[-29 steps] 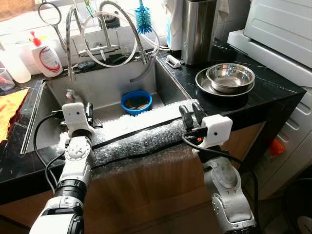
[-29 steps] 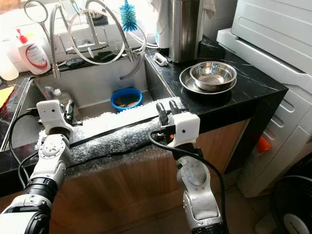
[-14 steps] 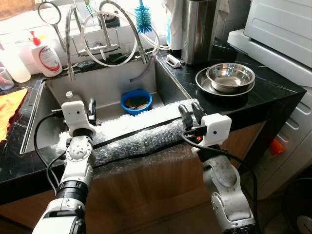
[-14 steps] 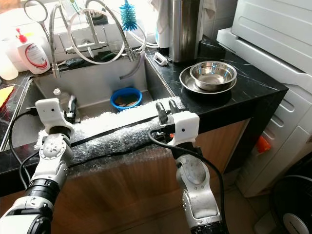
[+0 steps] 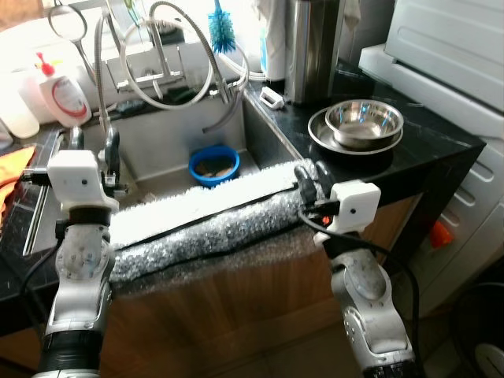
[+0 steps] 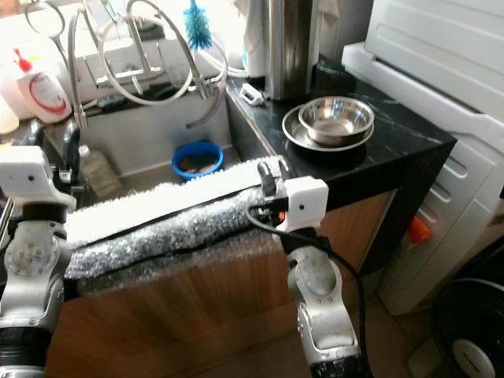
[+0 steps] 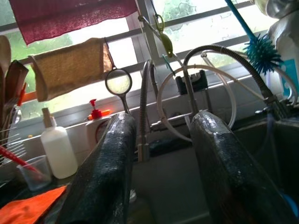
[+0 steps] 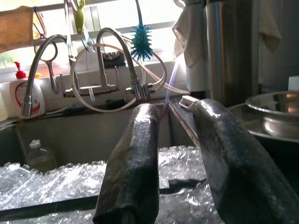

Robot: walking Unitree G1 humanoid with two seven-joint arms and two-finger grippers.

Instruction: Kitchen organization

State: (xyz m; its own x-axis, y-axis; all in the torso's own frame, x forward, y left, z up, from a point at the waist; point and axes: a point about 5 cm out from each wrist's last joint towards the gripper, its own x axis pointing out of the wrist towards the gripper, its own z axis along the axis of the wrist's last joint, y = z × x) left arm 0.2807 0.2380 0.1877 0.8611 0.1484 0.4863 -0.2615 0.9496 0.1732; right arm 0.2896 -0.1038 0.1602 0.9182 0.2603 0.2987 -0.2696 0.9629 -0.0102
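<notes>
A blue bowl [image 5: 214,164] sits in the sink [image 5: 157,150], centre of the frame, behind a strip of bubble wrap [image 5: 205,220] padding the front counter edge. The left gripper [image 5: 90,150], centre left, is raised, fingers parted, holding nothing. The right gripper [image 5: 305,183], centre right, hovers over the wrap, fingers apart and empty. Steel bowls [image 5: 362,124] rest on the counter, upper right.

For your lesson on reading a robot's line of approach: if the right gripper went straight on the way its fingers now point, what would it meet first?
Probably the faucet or the back wall, across the sink from the open right gripper. A lower line could meet the bubble wrap; depth is unclear.
</notes>
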